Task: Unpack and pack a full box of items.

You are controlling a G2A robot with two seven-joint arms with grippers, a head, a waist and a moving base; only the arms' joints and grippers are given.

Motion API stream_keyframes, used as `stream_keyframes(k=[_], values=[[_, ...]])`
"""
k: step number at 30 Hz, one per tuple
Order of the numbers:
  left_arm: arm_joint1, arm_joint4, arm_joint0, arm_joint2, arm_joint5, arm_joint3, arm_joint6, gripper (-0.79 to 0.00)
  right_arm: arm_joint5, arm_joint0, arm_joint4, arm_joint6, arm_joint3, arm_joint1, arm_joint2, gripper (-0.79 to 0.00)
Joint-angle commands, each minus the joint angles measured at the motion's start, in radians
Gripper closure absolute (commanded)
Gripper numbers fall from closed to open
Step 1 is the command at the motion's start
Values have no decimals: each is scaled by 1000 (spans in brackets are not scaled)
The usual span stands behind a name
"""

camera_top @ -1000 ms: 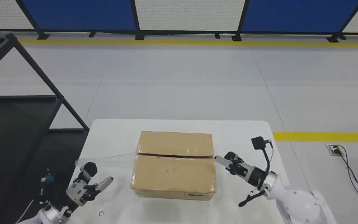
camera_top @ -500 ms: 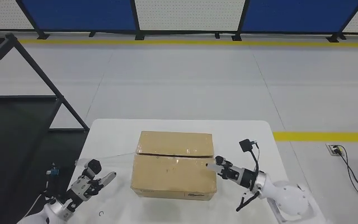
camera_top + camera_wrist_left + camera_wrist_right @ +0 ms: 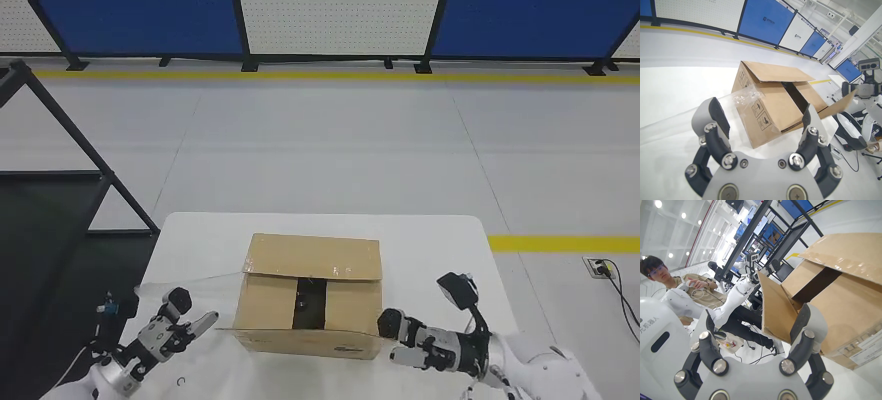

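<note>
Box [image 3: 350, 305], one brown cardboard carton, sits mid-table with its near flap [image 3: 776, 313] swung outward and dark contents [image 3: 310, 300] showing. Two grippers flank it. The left gripper [image 3: 192, 310] is off its near-left corner, fingers spread. The right gripper [image 3: 393, 338] is at its near-right corner, fingers apart, the flap's edge beside one. One white table [image 3: 430, 240] bears the box. Beyond the box lie grey floor [image 3: 320, 140], a yellow line [image 3: 320, 74] and blue and white panels [image 3: 150, 25].
</note>
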Motion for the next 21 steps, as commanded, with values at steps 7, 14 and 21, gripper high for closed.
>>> stream_keyframes(k=[7,14,21], values=[[8,32,-5,32,-54,-1,-64,-785,-12,-51,-16,76,-81,26,-7,-785],[20,84,2,46,-129,21,-127,-785,-15,-95,-118,73,-106,58,-48,-785],[28,151,-4,56,-130,38,-141,-785,-37,-85,-139,51,-57,80,-95,-785]])
